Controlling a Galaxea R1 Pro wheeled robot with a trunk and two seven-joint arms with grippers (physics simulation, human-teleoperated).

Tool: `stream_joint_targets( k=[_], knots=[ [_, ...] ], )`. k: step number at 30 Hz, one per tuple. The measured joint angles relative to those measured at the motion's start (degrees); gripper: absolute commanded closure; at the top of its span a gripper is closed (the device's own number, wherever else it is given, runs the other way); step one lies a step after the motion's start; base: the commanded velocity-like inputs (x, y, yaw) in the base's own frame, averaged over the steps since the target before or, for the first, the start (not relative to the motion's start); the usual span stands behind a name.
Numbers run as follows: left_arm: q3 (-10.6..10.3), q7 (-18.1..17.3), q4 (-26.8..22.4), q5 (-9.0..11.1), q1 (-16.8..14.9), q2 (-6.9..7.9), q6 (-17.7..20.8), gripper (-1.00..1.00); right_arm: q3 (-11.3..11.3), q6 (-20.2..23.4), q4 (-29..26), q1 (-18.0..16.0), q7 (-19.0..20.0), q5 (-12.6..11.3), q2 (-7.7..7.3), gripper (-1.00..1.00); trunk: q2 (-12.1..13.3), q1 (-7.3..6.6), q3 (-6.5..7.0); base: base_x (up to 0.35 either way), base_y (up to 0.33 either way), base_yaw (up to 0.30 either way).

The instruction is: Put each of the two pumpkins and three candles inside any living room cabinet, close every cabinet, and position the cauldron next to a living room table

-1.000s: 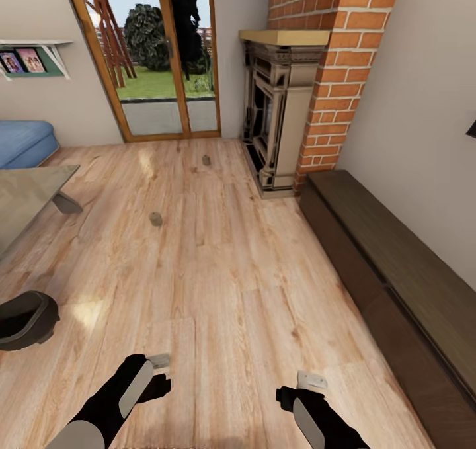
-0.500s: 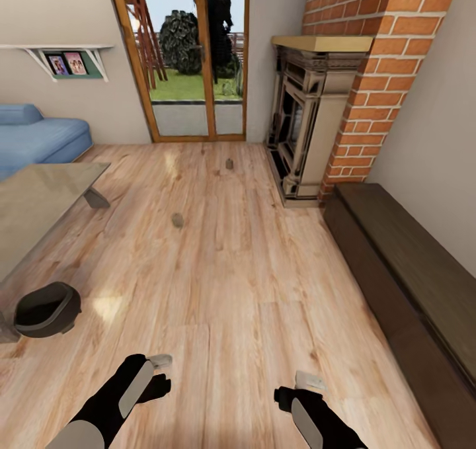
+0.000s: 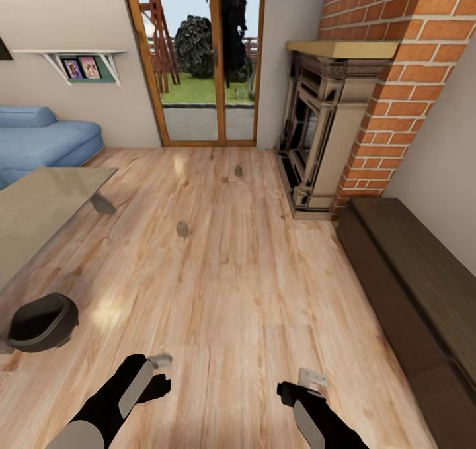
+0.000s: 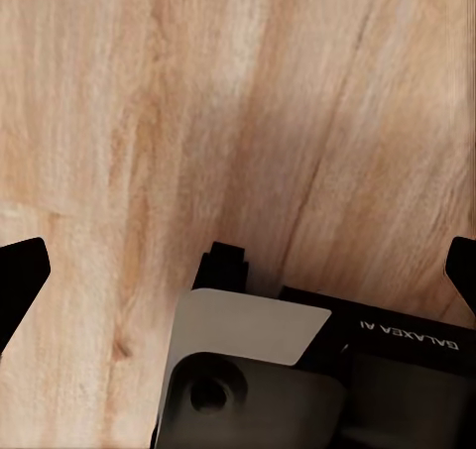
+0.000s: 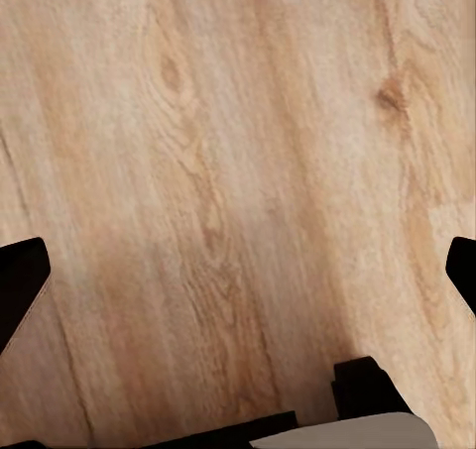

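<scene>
Two small grey-brown candles stand on the wood floor, one (image 3: 182, 229) mid-room and one (image 3: 238, 170) farther off near the glass door. The dark cauldron (image 3: 41, 321) sits on the floor at the left, by the near corner of the low table (image 3: 39, 201). Along the right wall runs the long dark-brown cabinet (image 3: 410, 284), its fronts shut. My left gripper (image 3: 159, 362) and right gripper (image 3: 311, 378) hang low over bare floor, both open and empty, well short of the candles. In both wrist views the fingertips (image 4: 22, 276) (image 5: 20, 280) stand wide apart over floorboards. The pumpkins are out of view.
An ornate beige fireplace surround (image 3: 324, 125) under a brick chimney stands at the far right. A blue sofa (image 3: 46, 141) is at the far left, with a wall shelf (image 3: 86, 65) above it. A glass door (image 3: 205, 59) closes the back wall.
The whole picture has slid to the right, so the camera has turned left: more sofa and table show. Both arms keep the same pose.
</scene>
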Motion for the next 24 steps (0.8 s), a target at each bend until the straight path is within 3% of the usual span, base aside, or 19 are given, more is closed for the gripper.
stream_joint_targets(
  k=[5,24],
  knots=[
    [0.00,-0.05,0.00,0.00,0.00,0.00,0.01,-1.00,0.00,-0.57,0.74,0.00,0.02,0.09,0.12,-1.00,0.00,0.00,0.36,0.146,-0.002,0.001],
    [0.00,-0.09,0.02,0.00,-0.02,-0.09,0.09,-1.00,0.00,-0.67,0.83,0.00,0.02,0.09,0.07,-1.00,0.00,0.00,2.16,0.005,0.000,0.000]
  ],
)
